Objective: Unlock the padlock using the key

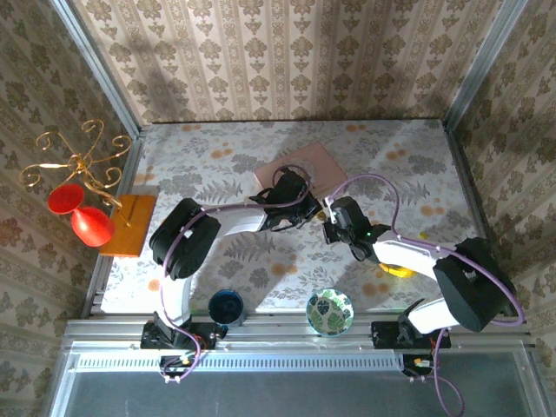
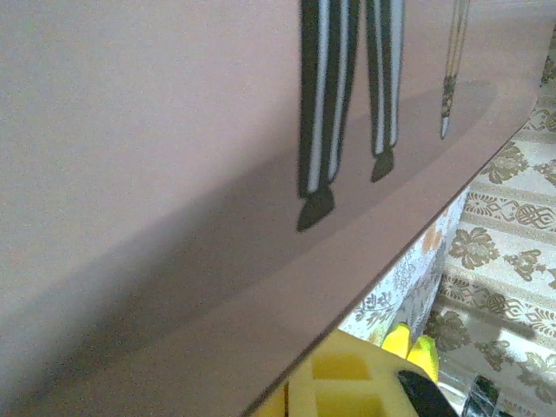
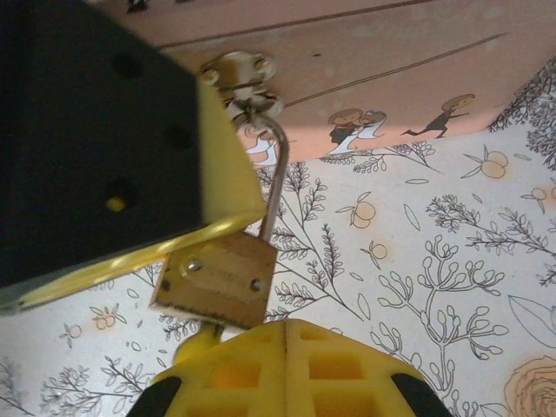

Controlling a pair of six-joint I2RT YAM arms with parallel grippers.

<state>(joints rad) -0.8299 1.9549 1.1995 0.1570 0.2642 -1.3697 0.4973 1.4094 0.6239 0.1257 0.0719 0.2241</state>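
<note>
Centrally, the padlock (image 3: 217, 280) hung by its shackle from the clasp (image 3: 236, 74) of the pink box (image 3: 365, 61), its brass body just ahead of the right claw (image 3: 239, 278) above the tabletop (image 3: 452, 261). The left claw (image 1: 291, 195) sat over the box lid; it was closed.

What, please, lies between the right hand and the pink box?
The padlock: in the right wrist view it hangs by its shackle from the clasp of the pink box, just ahead of the right hand.
</note>
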